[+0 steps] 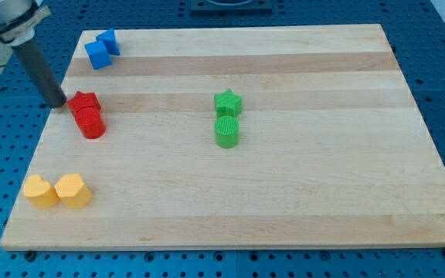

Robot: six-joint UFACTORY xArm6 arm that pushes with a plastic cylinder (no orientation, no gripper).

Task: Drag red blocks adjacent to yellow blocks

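Observation:
A red star-shaped block point(84, 101) and a red cylinder point(91, 123) sit touching each other at the view's left, the star above the cylinder. Two yellow blocks lie at the bottom left, one rounded like a heart point(40, 191) and one hexagonal, side by side. My tip point(59, 103) is on the board just left of the red star, close to it or touching it. The rod rises up and to the left out of view. The yellow blocks lie well below the red ones.
Two blue blocks point(102, 50) sit together at the top left corner. A green star point(227, 102) and a green cylinder point(227, 131) stand together near the board's middle. The wooden board point(323, 154) lies on a blue perforated table.

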